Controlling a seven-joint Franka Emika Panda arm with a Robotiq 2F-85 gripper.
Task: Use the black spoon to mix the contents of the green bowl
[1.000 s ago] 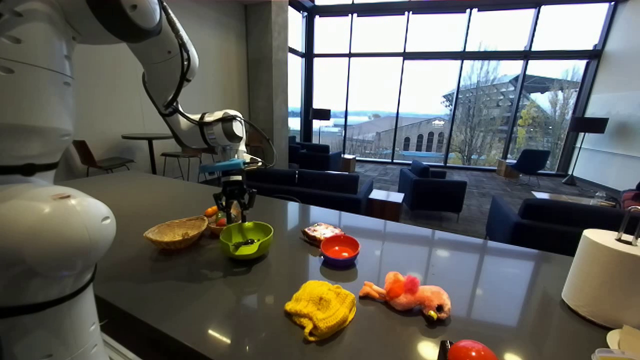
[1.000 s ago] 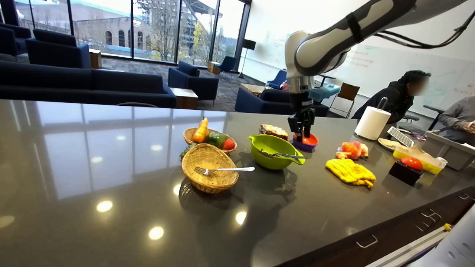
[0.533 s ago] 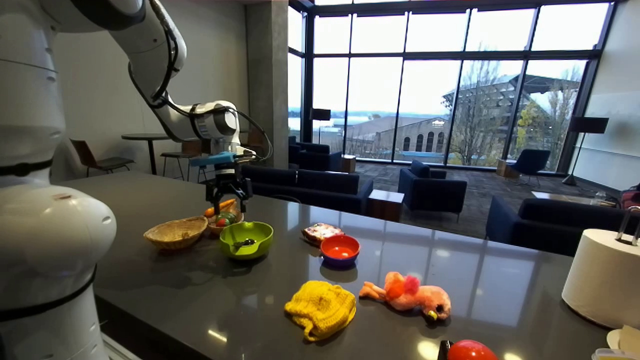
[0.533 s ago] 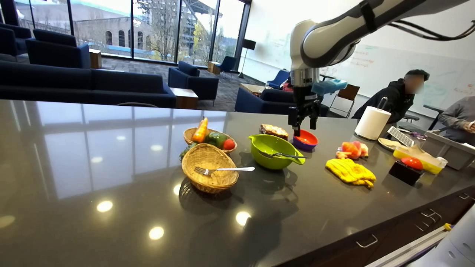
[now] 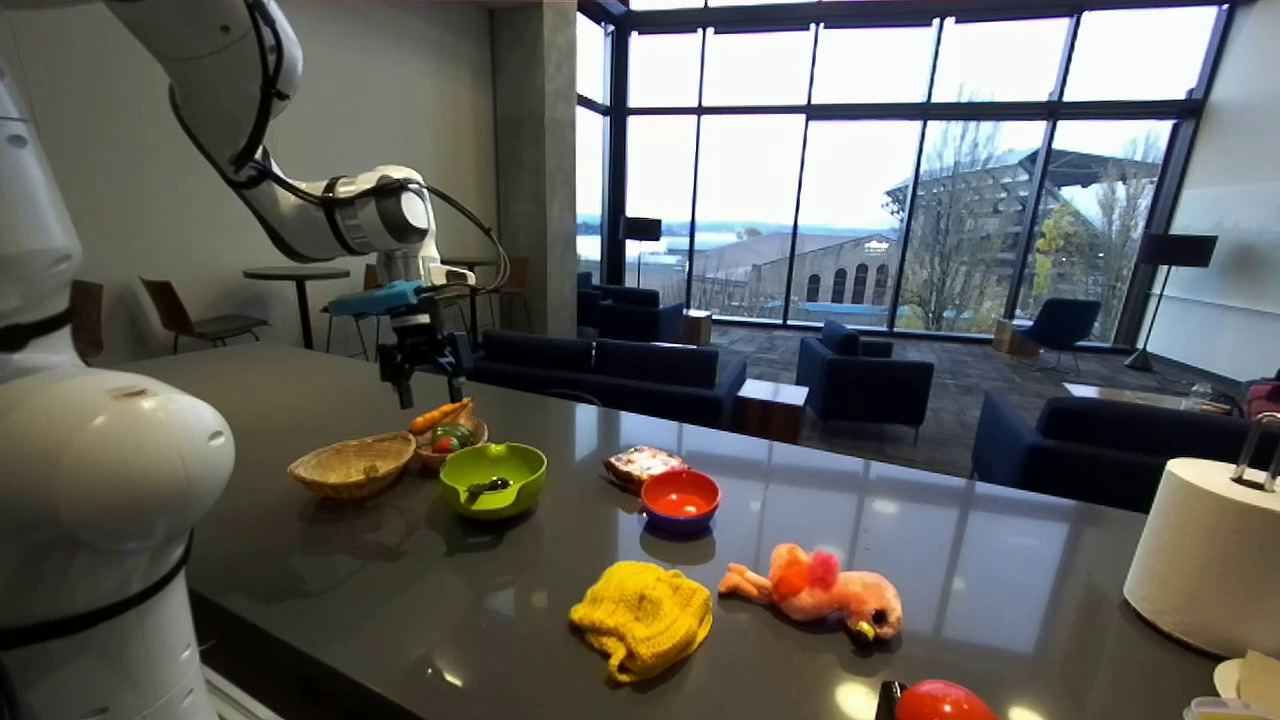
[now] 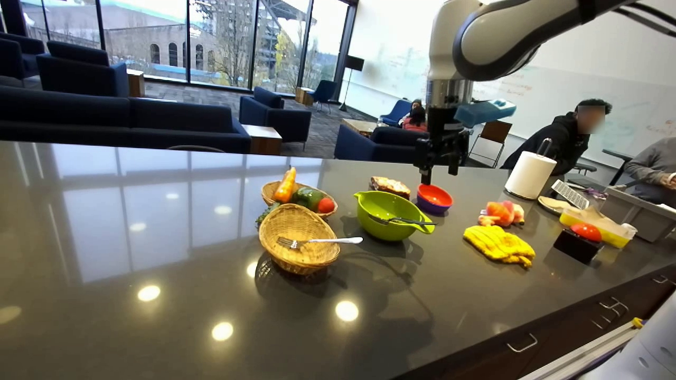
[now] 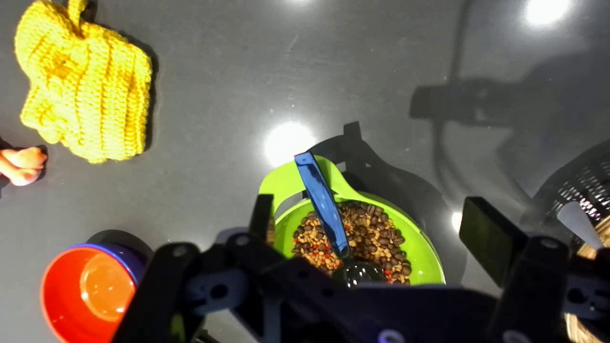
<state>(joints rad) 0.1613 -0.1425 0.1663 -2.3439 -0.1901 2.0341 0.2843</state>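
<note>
The green bowl (image 6: 377, 228) stands on the grey counter in both exterior views. Coffee beans (image 7: 381, 224) and paler grains with red bits cover its bottom. The black spoon (image 7: 325, 207) leans in the bowl, its handle lying across the bowl's grip loop and its round head among the beans; the handle gleams blue in the wrist view. My gripper (image 5: 430, 393) hangs well above the counter, apart from spoon and bowl. In the wrist view the gripper (image 7: 374, 224) is wide open with nothing held; its linkage hides the bowl's lower part.
A wicker basket (image 6: 288, 258) with a fork (image 6: 332, 241) and another basket with a carrot (image 6: 285, 186) and other vegetables stand beside the bowl. Around lie a red bowl (image 5: 683, 497), a cake slice (image 5: 643, 464), a yellow cloth (image 5: 643, 615) and a pink plush bird (image 5: 815, 593).
My gripper has opened wider and risen, drawing away from the bowl toward the left in an exterior view. Bowl and spoon look unmoved.
</note>
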